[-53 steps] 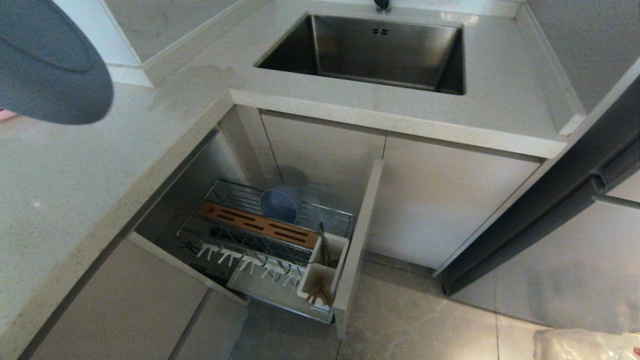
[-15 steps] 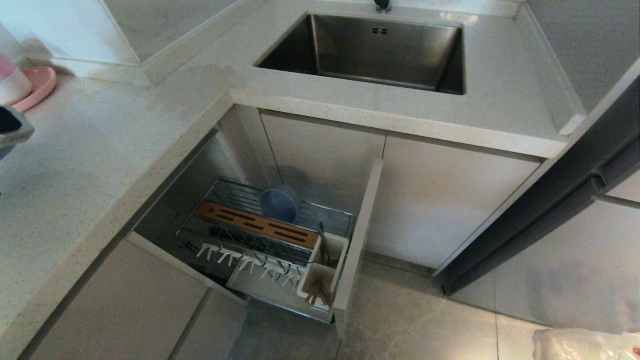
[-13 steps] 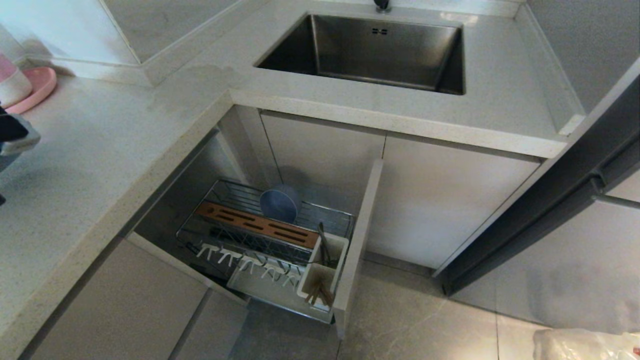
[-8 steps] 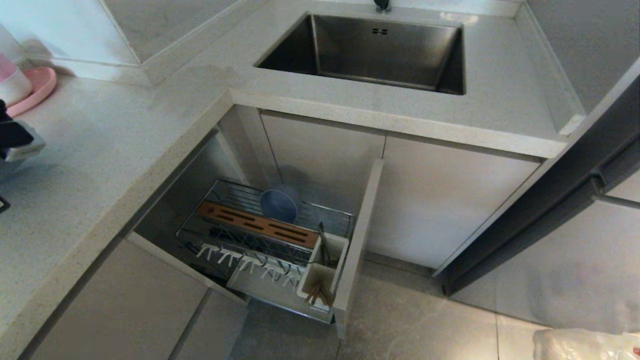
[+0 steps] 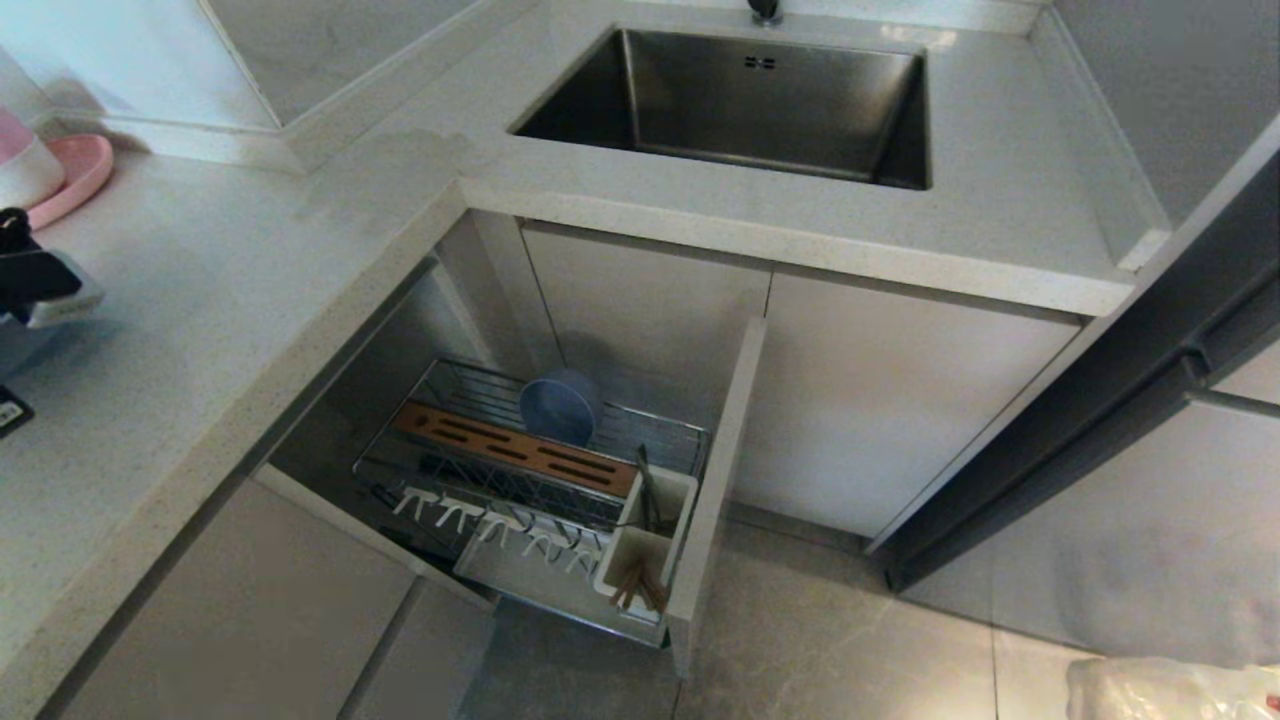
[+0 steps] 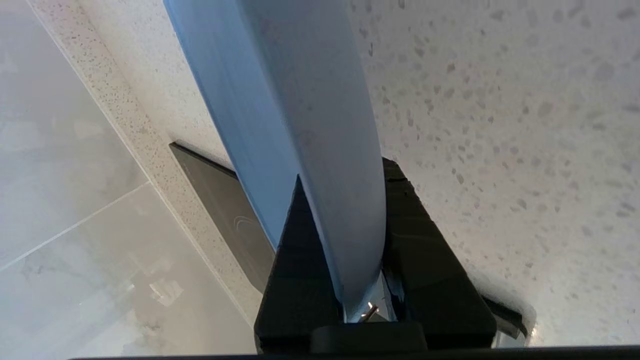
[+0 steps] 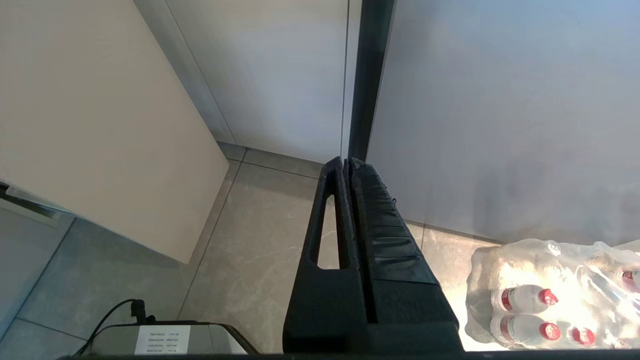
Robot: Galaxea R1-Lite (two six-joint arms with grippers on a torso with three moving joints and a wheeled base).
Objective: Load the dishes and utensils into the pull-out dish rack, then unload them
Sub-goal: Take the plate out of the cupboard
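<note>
Nearest, down by the floor, the right hand [image 7: 350,165] hangs idle with its two black fingers pressed together on nothing; a shrink-wrapped pack of bottles [image 7: 555,295] lies on the grey tiles beside it.

A little farther in, the pull-out dish rack [image 5: 540,480] stands drawn out from under the surface [image 5: 200,300]: a chrome wire basket with a beige front panel on its right, a row of white prongs [image 5: 500,525] along the near edge, and a slotted brown wooden bar [image 5: 515,450] behind them. At the near right corner the white utensil cup [image 5: 645,545] holds the light-brown chopsticks [image 5: 638,590] in its near compartment and the slim metal utensil [image 5: 645,490], standing tilted, in its far one. The small pale-blue bowl [image 5: 558,408], matte and round, sits tipped on its side at the far edge of the rack, just behind the bar.

At the left edge, over the speckled surface, the left hand [image 6: 345,200] pinches the pale-blue plate [image 6: 300,100] by its rim, one black finger on each face. The plate is seen edge-on: thin, smooth, shallow, a brighter blue on one face and paler on the other. Only the hand's wrist shows in the head view.

Farther back, beyond the left hand, a pink plate [image 5: 75,175] carries a pink-and-white bowl [image 5: 25,165]. At the far side lies the steel sink [image 5: 740,100].
</note>
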